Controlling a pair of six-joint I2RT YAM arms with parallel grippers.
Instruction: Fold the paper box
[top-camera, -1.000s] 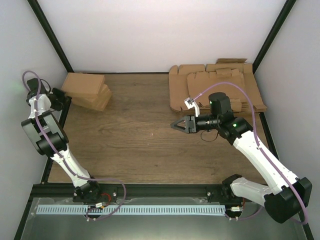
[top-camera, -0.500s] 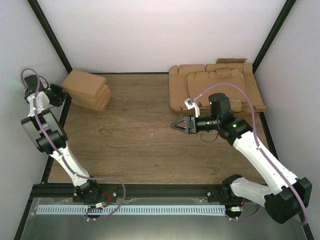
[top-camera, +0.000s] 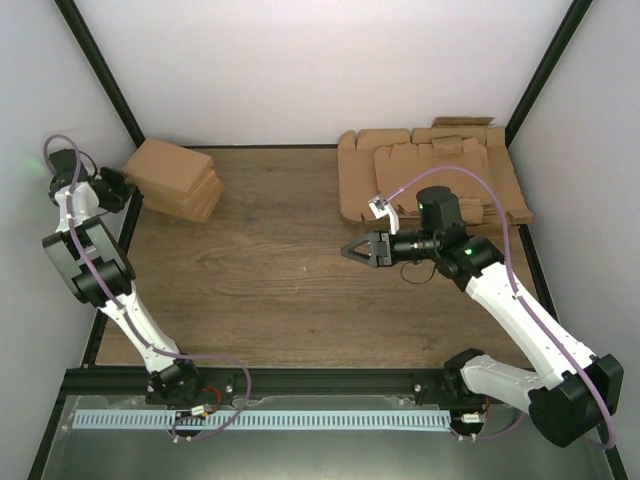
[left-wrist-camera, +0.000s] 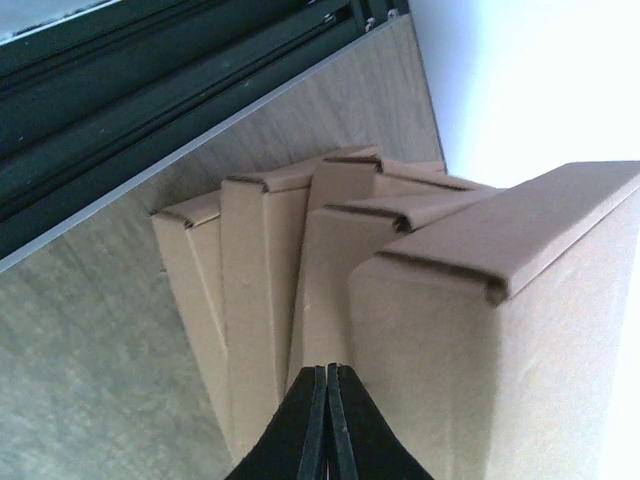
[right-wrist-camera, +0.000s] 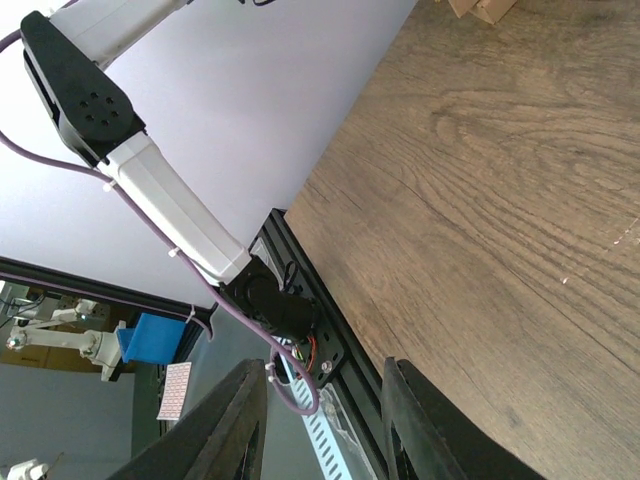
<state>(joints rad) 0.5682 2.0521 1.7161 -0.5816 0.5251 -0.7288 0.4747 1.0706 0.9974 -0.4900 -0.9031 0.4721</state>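
Observation:
No single loose die-cut piece shows apart from the piles. My left gripper (top-camera: 130, 186) is shut and empty at the back left, its tips right against the side of the pile of compact brown cartons (top-camera: 175, 180). In the left wrist view the closed tips (left-wrist-camera: 327, 368) point at the cartons (left-wrist-camera: 330, 270), which stand edge-on and fill part of the view. My right gripper (top-camera: 358, 254) is open and empty, held above the table right of centre and pointing left. In the right wrist view its jaws (right-wrist-camera: 322, 370) are part open, with the black frame rail showing between them.
A thick pile of flat brown cardboard sheets (top-camera: 430, 170) lies at the back right corner, just behind the right arm. A black frame rail (top-camera: 300, 378) runs along the near edge. Walls close in on the left, back and right.
The left wrist has shifted slightly back beside the cartons and is still moving. The right arm has not moved.

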